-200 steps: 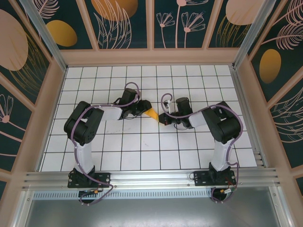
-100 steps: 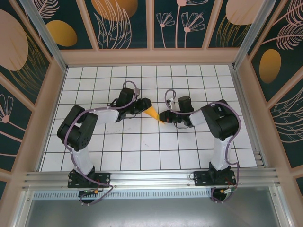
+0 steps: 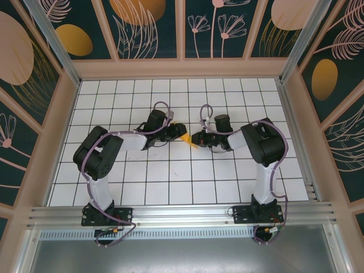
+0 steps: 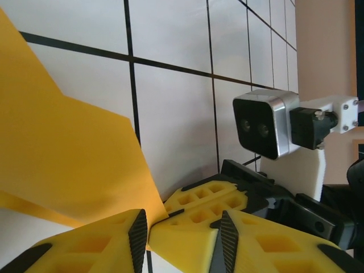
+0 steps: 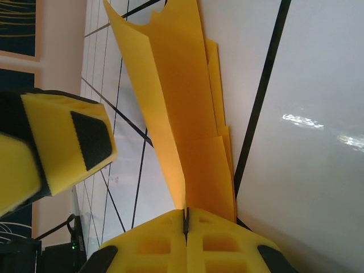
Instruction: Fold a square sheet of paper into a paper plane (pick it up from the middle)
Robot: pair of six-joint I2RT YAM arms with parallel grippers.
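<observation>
Top external view shows the 2 arms bent inward over the middle of the tiled table (image 3: 170, 176), with the left gripper (image 3: 176, 132) and the right gripper (image 3: 197, 138) almost nose to nose. Between them lies the sheet of paper (image 3: 187, 138), of which a small orange sliver is visible. Compared with 1 second ago, the left gripper has moved closer to the right one, which has stayed nearly in place, and the orange triangle that was plain to see then is now mostly covered. This probably means the work is at a middle step, a crease or a change of grip on an already narrowed fold, not the final plane. Left wrist view shows the sheet (image 4: 68, 153) as a broad orange surface running down to the left gripper's own fingertips, whose jaws stand about half apart with yellow material between the pads; whether they press on it cannot be told here. Behind them sits the other arm's wrist camera (image 4: 264, 125). Right wrist view shows the right gripper (image 5: 185, 215) fully closed on the near end of the sheet, which rises away in several folded layers, while 1 pad (image 5: 91, 139) of the left gripper stands just beside the paper and apart from it. No brand, label or writing can be read on the fingers, arms or camera housing.
</observation>
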